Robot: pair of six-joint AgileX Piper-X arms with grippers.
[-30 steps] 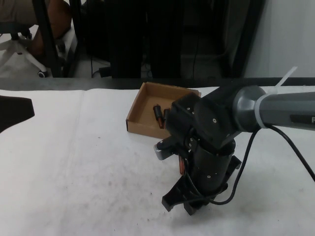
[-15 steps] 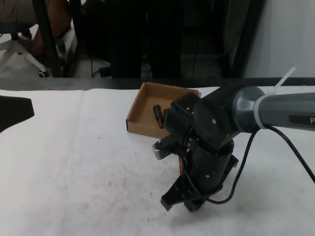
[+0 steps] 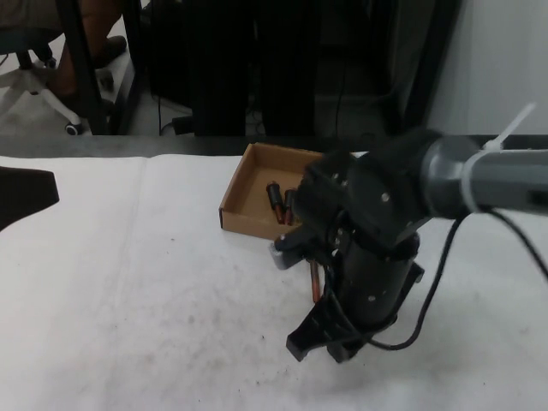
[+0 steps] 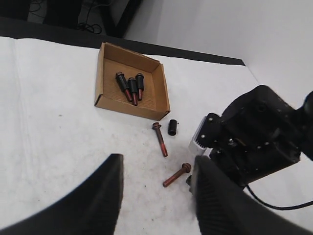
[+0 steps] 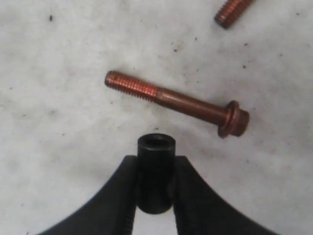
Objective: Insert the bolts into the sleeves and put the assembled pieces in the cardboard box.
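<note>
Three finished pieces (image 4: 130,87) lie in the cardboard box (image 4: 100,73). The right jaws pinch a sleeve (image 5: 155,171) just beside a bolt (image 5: 178,104) on the tabletop (image 5: 49,147), likely to join them. The left jaws hang open.

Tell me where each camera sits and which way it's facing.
High view: behind the arms, looking forward and down at the cardboard box and right arm.
Left wrist view: raised, looking down past its open left hand at the bench.
Right wrist view: close above a bolt, right hand clamping a sleeve.
Shared: high and left wrist views show that box.
</note>
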